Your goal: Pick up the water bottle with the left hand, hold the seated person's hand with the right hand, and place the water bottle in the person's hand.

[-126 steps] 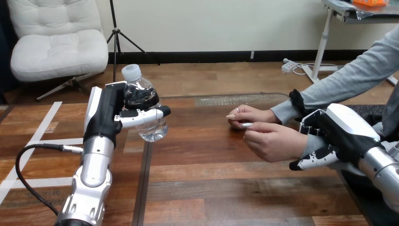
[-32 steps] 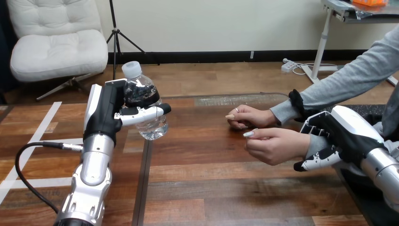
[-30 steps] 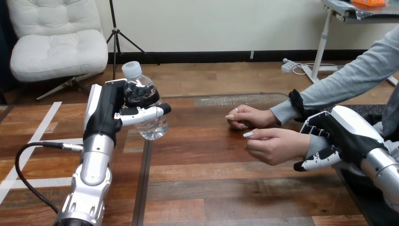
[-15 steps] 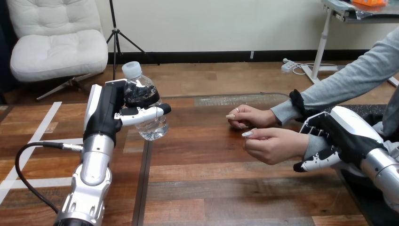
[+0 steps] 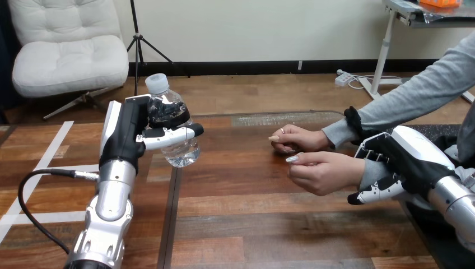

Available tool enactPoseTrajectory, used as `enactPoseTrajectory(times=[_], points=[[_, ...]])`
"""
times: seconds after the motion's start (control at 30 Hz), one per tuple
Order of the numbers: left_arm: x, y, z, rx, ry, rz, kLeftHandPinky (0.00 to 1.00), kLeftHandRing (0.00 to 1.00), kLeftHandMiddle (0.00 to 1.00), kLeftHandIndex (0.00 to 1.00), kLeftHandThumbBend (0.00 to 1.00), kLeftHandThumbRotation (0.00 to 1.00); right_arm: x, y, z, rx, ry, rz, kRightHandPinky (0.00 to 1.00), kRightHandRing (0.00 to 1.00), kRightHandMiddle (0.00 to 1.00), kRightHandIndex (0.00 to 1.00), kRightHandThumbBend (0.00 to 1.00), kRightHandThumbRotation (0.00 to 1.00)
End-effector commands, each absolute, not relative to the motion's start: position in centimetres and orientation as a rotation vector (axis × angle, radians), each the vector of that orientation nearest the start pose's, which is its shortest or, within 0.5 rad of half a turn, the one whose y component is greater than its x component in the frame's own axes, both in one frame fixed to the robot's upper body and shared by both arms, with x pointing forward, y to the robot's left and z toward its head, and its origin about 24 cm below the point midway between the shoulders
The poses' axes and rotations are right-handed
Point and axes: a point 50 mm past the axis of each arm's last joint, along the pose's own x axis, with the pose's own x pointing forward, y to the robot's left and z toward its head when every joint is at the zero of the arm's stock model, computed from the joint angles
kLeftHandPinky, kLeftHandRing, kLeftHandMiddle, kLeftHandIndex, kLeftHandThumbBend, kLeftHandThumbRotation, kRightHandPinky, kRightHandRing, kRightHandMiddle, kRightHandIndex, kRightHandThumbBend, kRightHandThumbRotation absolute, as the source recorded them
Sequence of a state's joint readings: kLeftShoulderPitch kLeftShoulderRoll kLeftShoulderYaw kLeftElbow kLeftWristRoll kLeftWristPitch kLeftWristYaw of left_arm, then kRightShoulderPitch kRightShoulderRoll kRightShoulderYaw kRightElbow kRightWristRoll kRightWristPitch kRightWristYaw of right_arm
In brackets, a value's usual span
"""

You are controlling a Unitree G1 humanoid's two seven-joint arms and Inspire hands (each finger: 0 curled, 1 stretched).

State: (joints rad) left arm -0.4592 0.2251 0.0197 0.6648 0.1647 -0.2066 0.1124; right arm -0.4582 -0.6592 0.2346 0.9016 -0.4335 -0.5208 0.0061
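Note:
My left hand (image 5: 126,131) is shut on a clear water bottle (image 5: 180,151) with a white cap, holding it upright above the left part of the wooden table (image 5: 269,224). At the right, the person's two hands lie over the table. The nearer hand (image 5: 325,172) is loosely closed, fingers pointing left. My right hand (image 5: 411,154) sits at its grey-sleeved wrist (image 5: 371,171), fingers curled over the top and thumb (image 5: 372,194) underneath. The person's farther hand (image 5: 299,138) rests just behind, apart from my hand. A wide gap of table separates the bottle from the person's hands.
A black cable (image 5: 33,185) loops from my left forearm over the table's left side. A dark seam (image 5: 171,218) runs down the table below the bottle. Bare wood lies between the two arms.
My right hand and the person's nearer hand have shifted slightly down together. The left hand and bottle have stayed in place.

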Motion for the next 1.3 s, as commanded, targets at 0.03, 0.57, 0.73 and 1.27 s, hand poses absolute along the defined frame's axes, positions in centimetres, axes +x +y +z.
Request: enactPoseTrajectory(times=[0.03,0.57,0.73,1.27], points=[[34.39,19.47,7.94,0.378,-0.140,0.095,0.29,0.35,0.39,0.38,0.74,0.00,31.80,-26.76,5.64,-1.077,-0.021,0.264,0.37,0.39,0.44,0.45,0.90,0.00],[34.38,19.44,8.05,0.368,-0.137,0.095,0.26,0.34,0.38,0.38,0.75,0.00,31.82,-26.65,5.74,-1.069,-0.027,0.268,0.36,0.39,0.44,0.45,0.90,0.00],[34.36,19.43,8.09,0.374,-0.141,0.095,0.27,0.35,0.38,0.38,0.74,0.00,31.80,-26.66,5.71,-1.068,-0.030,0.267,0.36,0.38,0.43,0.45,0.90,0.00],[34.36,19.66,7.93,0.384,-0.141,0.098,0.28,0.35,0.39,0.38,0.75,0.00,31.74,-26.64,5.64,-1.069,-0.022,0.271,0.36,0.39,0.44,0.45,0.89,0.00]])
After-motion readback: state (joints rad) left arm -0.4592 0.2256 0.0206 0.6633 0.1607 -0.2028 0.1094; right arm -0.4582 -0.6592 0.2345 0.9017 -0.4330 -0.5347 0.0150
